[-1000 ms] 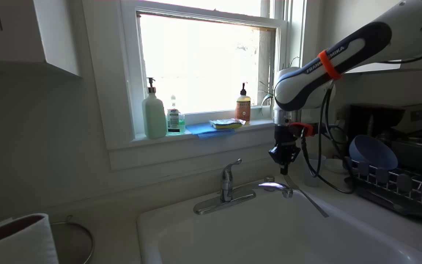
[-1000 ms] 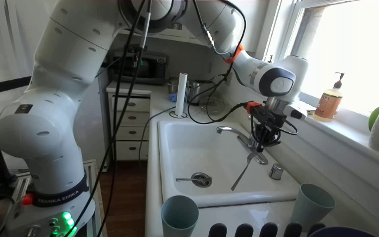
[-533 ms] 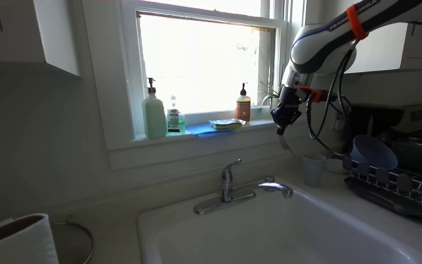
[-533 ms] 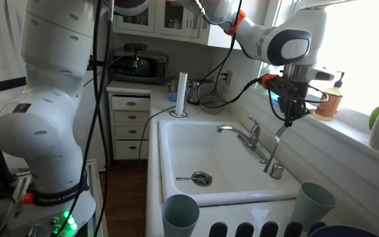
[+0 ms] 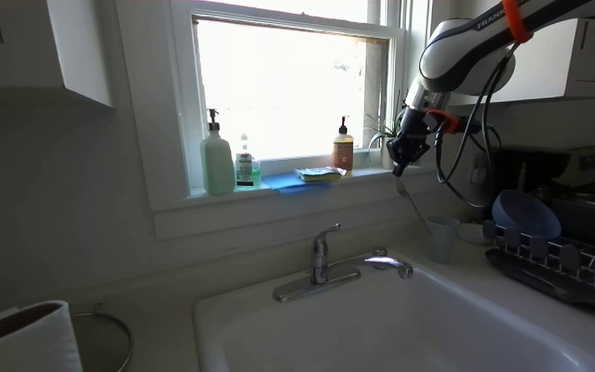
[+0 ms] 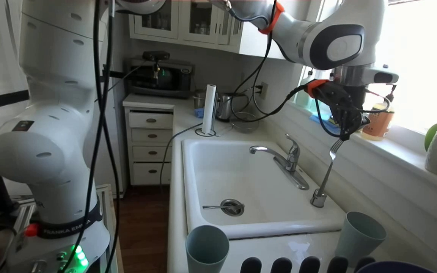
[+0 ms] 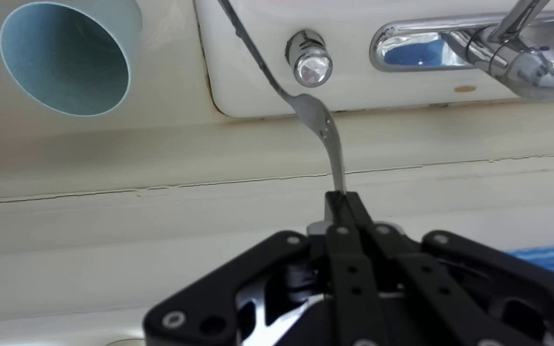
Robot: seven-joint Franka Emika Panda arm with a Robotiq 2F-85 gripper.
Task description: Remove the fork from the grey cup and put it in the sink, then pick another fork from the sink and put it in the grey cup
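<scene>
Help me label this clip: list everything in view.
Sink: 1, white, in counter
Fork: 1, silver, in gripper
Utensil: 1, silver, in sink
Cups: 2, grey-green, beside sink
Tap: 1, chrome, sink rim
Knob: 1, chrome, sink rim
Bottles: 3, green/clear/orange, windowsill
Cloth: 1, blue, windowsill
Sponge: 1, yellow, windowsill
Plant: 1, green, windowsill
Rack: 1, grey, counter
Bowl: 1, blue, in rack
Dish: 1, white, beside rack
Roll: 1, white, counter
Microwave: 1, dark, far counter
Metalware: unclear, silver, far counter
Drawers: 4, white, below counter
Window: 1, white, above sink
Arm: 1, white, over counter
Gripper: 1, black, arm's end
</scene>
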